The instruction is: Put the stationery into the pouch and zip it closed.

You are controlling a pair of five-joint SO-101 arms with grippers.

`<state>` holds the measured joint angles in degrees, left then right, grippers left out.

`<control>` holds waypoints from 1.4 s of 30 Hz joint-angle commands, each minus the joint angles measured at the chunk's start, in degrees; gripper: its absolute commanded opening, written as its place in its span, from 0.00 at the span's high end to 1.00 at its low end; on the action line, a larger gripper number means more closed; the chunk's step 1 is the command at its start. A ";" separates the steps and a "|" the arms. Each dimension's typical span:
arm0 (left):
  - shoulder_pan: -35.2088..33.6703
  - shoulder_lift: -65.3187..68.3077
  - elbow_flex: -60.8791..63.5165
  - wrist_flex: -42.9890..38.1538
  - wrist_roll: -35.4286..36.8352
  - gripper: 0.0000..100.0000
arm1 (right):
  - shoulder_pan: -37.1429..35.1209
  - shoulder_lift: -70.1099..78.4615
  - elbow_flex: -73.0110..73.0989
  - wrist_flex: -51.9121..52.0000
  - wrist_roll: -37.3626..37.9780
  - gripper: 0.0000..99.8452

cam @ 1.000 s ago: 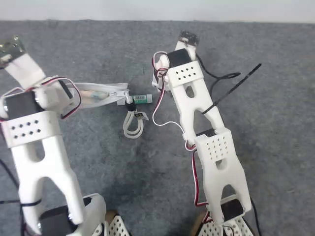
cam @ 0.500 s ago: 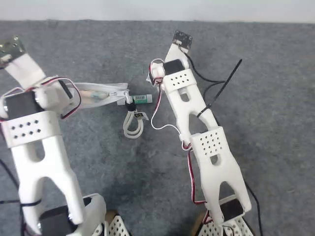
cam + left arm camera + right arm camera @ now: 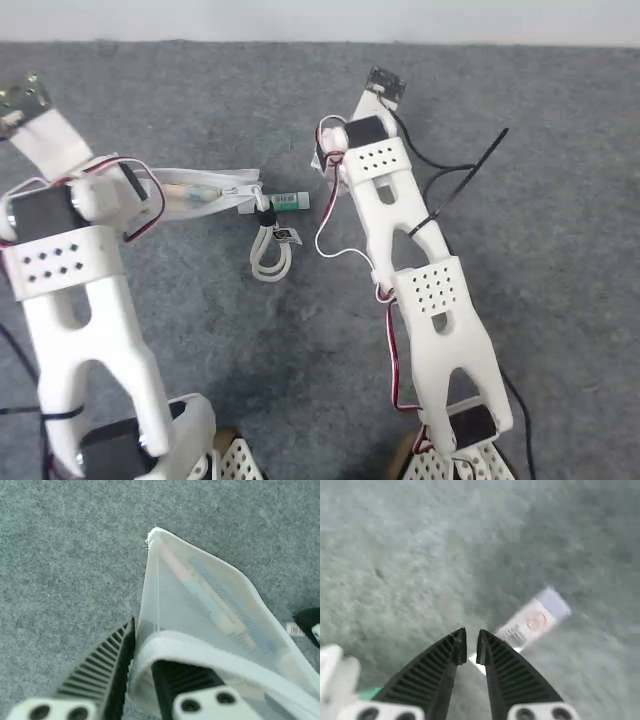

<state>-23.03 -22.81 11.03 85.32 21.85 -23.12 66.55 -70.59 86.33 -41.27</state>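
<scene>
Mesh pouch [image 3: 200,600] clenched in left hand [image 3: 144,645]; right wrist view shows right hand [image 3: 471,632] closed, empty.

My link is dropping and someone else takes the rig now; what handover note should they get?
Left gripper: fingers clamped on the pouch at its edge.
Right gripper: fingers nearly together, empty, over the carpet beside a small white labelled piece.
Done: pens show inside the pouch.
Left: a green-and-white item lies just outside the pouch's end. Put loose pieces in, then zip. Whether it is already zipped I cannot tell.
</scene>
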 commanded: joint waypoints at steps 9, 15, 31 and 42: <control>-0.44 -3.34 -1.10 -1.58 0.53 0.99 | 1.89 -0.84 -16.79 16.75 10.11 0.94; -0.44 -3.34 -1.10 -1.58 0.53 0.99 | 1.54 -1.89 -16.79 16.75 12.04 0.94; -0.44 -3.25 -1.10 -1.58 0.53 0.99 | 0.31 4.70 -15.56 9.45 7.65 0.77; -0.44 -3.25 -0.40 -1.85 0.53 0.99 | 0.31 9.36 -15.56 7.78 7.74 0.90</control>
<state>-23.03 -22.81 11.03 85.32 21.85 -22.15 75.96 -84.13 94.24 -32.84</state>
